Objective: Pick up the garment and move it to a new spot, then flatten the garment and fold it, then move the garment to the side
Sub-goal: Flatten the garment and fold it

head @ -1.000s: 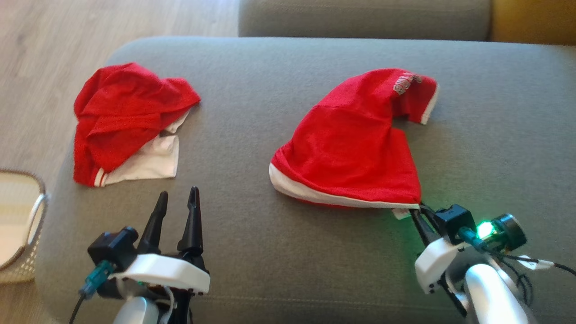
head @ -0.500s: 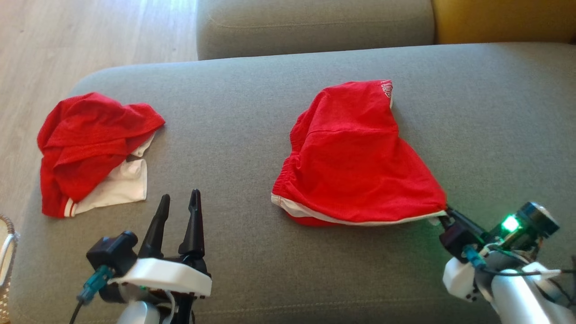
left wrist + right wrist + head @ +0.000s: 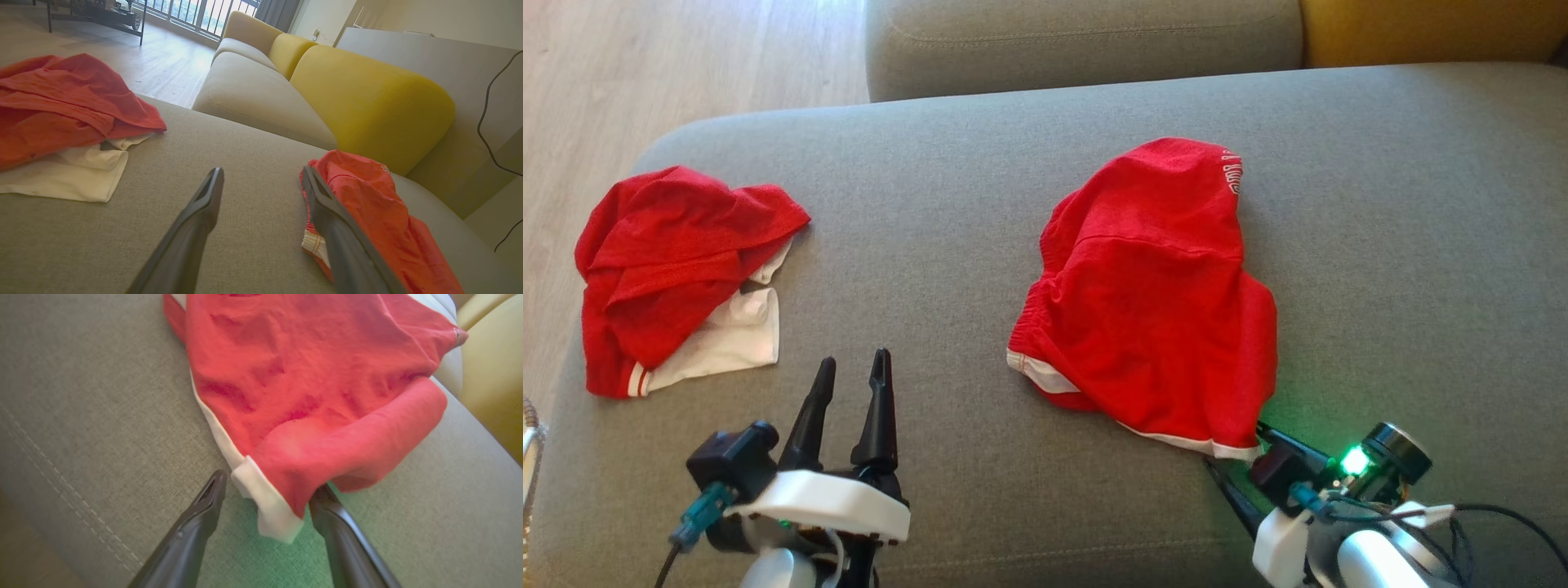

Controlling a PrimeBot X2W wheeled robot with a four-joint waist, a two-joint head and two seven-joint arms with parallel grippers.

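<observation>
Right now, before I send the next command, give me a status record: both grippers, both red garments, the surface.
surface: grey sofa cushion
right garment: red, white hem, rumpled, lying on the cushion
left garment: red and white, bunched near the cushion's left edge
right gripper: open, the right garment's hem corner lying loose between its fingers
left gripper: open, empty, over bare cushion between the garments

I see the red garment [image 3: 1152, 302] on the sofa [image 3: 947, 204], right end effector [image 3: 1235, 447] spread at its corner.
</observation>
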